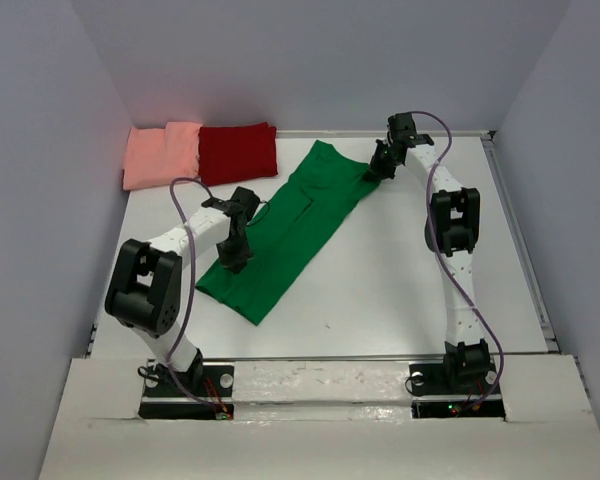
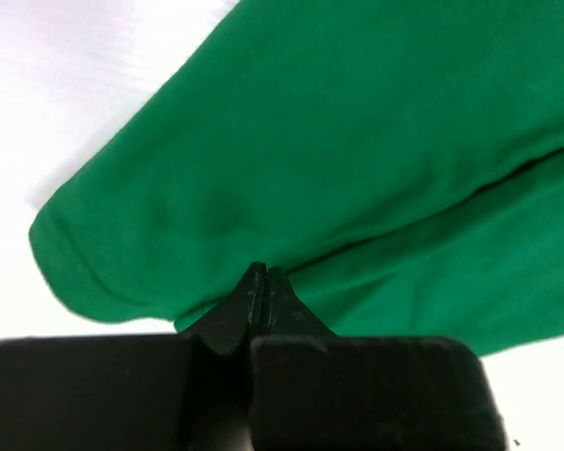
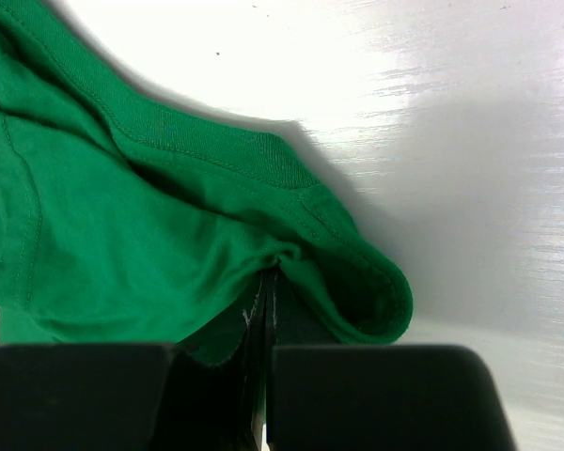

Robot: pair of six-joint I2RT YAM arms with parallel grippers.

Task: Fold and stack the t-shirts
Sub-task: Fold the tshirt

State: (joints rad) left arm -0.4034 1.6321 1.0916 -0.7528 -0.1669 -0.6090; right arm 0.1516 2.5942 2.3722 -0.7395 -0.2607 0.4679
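Note:
The bright green t-shirt (image 1: 292, 232) lies as a long folded strip running diagonally across the white table (image 1: 410, 280). My left gripper (image 1: 234, 258) is at its near-left edge. In the left wrist view that gripper (image 2: 264, 271) is shut, its tips pinching a fold of the green t-shirt (image 2: 357, 141). My right gripper (image 1: 378, 170) is at the strip's far right end. The right wrist view shows it (image 3: 271, 272) shut on bunched green t-shirt fabric (image 3: 122, 235) beside a hemmed edge. A salmon-pink t-shirt (image 1: 160, 155) and a dark red t-shirt (image 1: 238, 152) lie folded side by side at the back left.
Pale walls enclose the table on the left, back and right. A metal rail (image 1: 520, 240) runs along the table's right edge. A small dark speck (image 1: 325, 325) lies on the near part of the table.

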